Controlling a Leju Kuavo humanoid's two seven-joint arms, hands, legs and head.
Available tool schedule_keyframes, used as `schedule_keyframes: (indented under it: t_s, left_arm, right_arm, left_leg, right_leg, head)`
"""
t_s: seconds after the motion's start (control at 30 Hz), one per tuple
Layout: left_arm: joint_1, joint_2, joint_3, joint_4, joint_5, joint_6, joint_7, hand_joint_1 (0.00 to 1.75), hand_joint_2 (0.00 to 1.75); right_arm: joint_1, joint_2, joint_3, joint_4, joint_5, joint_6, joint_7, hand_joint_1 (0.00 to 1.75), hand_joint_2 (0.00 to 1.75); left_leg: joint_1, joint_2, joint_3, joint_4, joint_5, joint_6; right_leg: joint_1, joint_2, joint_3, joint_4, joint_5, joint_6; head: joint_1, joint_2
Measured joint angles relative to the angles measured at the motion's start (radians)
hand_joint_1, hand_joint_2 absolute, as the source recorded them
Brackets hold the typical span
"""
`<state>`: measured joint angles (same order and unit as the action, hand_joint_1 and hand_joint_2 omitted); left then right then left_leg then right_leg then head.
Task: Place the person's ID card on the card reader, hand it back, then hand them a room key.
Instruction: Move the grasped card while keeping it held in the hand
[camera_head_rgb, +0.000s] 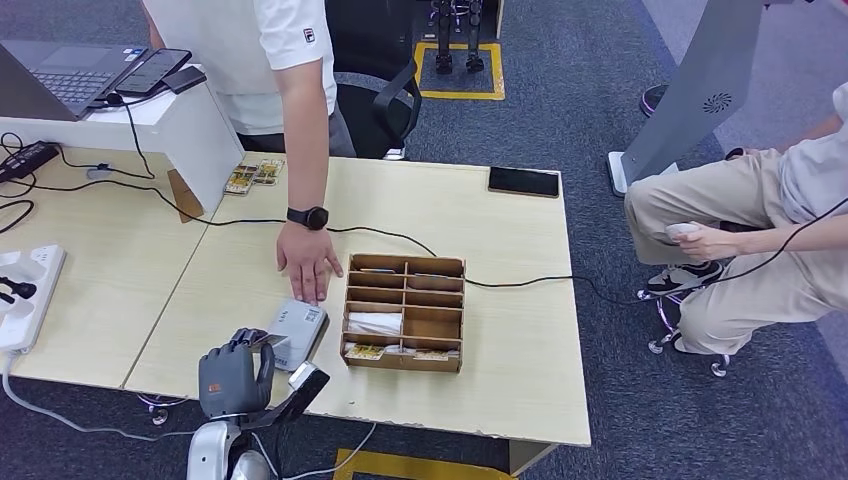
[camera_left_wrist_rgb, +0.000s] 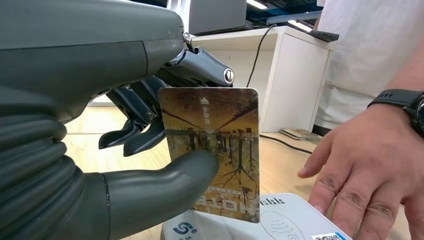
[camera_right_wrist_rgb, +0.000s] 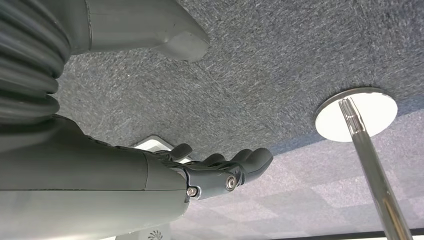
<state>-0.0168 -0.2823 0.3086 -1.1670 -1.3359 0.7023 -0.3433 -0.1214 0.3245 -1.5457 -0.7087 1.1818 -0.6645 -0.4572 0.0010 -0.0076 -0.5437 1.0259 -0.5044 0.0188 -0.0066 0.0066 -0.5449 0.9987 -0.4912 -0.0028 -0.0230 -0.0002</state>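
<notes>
1. The pale wood-grain bench (camera_head_rgb: 500, 330) is made of two tops pushed together, with a seam running between them and a chipped near edge.
2. The robot's dark grey left hand (camera_head_rgb: 235, 375) is raised over the near edge of the bench; its thick thumb (camera_left_wrist_rgb: 165, 182) and darker fingers (camera_left_wrist_rgb: 142, 132) pinch a brown-and-gold picture card (camera_left_wrist_rgb: 217, 152), held upright.
3. The card hangs just above the flat white-grey card reader (camera_head_rgb: 297, 332), its lower edge close to the reader's top; whether they touch cannot be told.
4. A person in a white shirt stands at the far side of the bench, their hand (camera_head_rgb: 308, 262) with a black wristwatch (camera_head_rgb: 308, 217) resting palm down, fingertips on the reader's far edge.
5. Just right of the reader sits a brown wooden compartment tray (camera_head_rgb: 404, 312) holding white and yellowish cards in its near slots.
6. A black cable (camera_head_rgb: 520, 282) crosses the bench behind the tray, and a black phone (camera_head_rgb: 523, 181) lies near the far right corner.
7. A white raised box (camera_head_rgb: 185, 125) at far left carries a grey laptop (camera_head_rgb: 60, 75).
8. The floor is dark grey-blue carpet (camera_head_rgb: 600, 100) with a yellow marked square; a second person in beige trousers sits at the right.
9. The right hand (camera_right_wrist_rgb: 220, 172) hangs over the carpet, fingers loosely extended and apart, holding nothing.
</notes>
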Motion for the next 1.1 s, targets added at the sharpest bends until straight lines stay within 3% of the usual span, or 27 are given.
schedule_keyframes:
  t_s: [1.1]
  left_arm:
    - [-0.037,-0.002,-0.002,0.068,-0.110,0.003,0.088,1.75,1.75]
  right_arm:
    - [-0.001,-0.002,0.000,0.024,0.011,0.000,-0.012,0.00,1.75]
  left_leg:
    - [0.000,0.001,0.003,0.000,0.000,0.000]
  right_leg:
    - [0.000,0.001,0.003,0.000,0.000,0.000]
  head:
    - [0.000,0.000]
